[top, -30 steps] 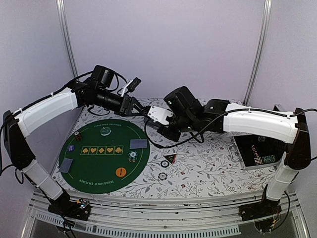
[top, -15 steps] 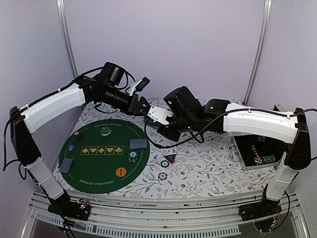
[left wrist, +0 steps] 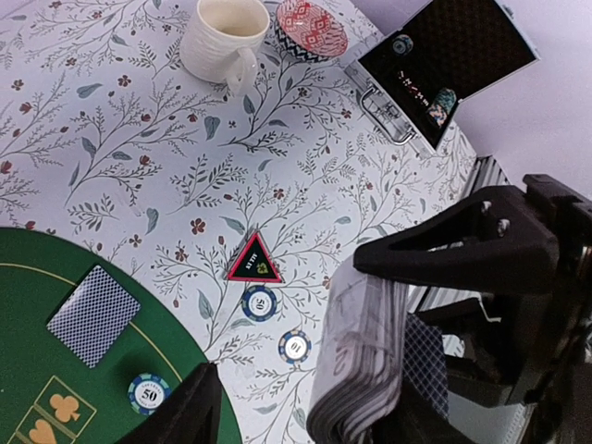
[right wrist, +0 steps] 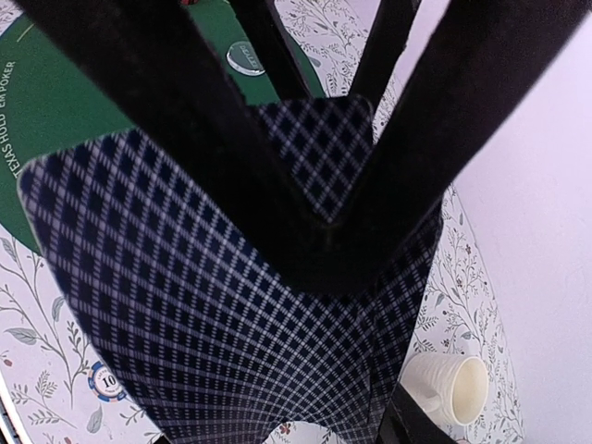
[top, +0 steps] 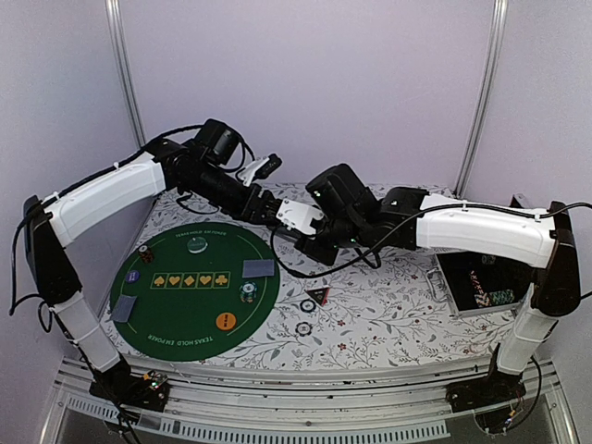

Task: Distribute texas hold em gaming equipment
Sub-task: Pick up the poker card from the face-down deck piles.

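Observation:
My right gripper [top: 296, 222] is shut on a deck of grey-blue-backed playing cards [top: 298, 214], held above the table's far middle. The deck [right wrist: 222, 314] fills the right wrist view. My left gripper [top: 265, 205] has reached across to the deck and stands open. In the left wrist view the deck [left wrist: 361, 361] is edge-on between its fingers [left wrist: 196, 407], with one card [left wrist: 425, 363] standing slightly apart behind it. On the green mat [top: 176, 310] lie two cards [top: 260, 268], a chip stack [top: 246, 293], an orange disc [top: 226, 321] and a clear disc [top: 197, 245]. The triangular marker [left wrist: 254, 260] and two chips [left wrist: 259, 302] lie on the cloth.
An open metal case [top: 481, 287] with chips sits at the right. A cream mug [left wrist: 227, 37] and a red-patterned dish [left wrist: 312, 28] stand on the floral cloth beyond the marker. More chips [top: 145, 256] rest at the mat's left edge. Cables trail behind the arms.
My left gripper has dipped slightly toward the deck, and its jaws have widened. The right arm and the deck have stayed put.

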